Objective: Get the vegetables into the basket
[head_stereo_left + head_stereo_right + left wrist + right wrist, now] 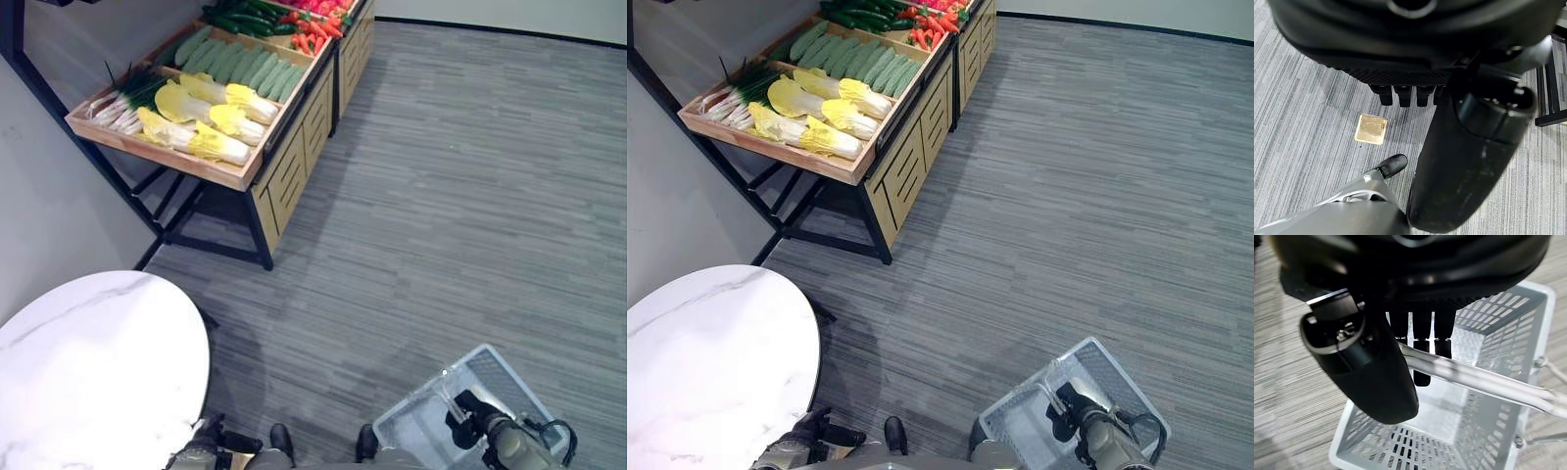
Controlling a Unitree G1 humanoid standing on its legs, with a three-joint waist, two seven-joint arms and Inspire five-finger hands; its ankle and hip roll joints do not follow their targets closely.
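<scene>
At the lower right of the left eye view a pale mesh basket (509,387) is seen hanging above the grey striped floor (460,196), its long axis running from lower left to upper right. Its clear handle (1484,382) is gripped by the right hand (468,419), whose fingers (1420,357) are curled over the bar in the right wrist view; nothing is seen lying inside the basket. At the bottom edge, left of centre, the left hand (201,441) is seen low beside a round white marble table (88,362) that occupies the lower left corner. In the left wrist view its fingers (1400,95) are spread open and nothing is held; a small brass floor plate (1371,129) is seen past them. Further off, at the upper left, a wooden display stand (284,166) on a black frame is seen. Its nearest tray carries yellow cabbages (211,117) and leeks (122,98), laid roughly left to right. Behind these, cucumbers (240,61) are ranged pointing up the frame, with carrots (313,29) at the top edge. Open floor lies between stand and basket.
</scene>
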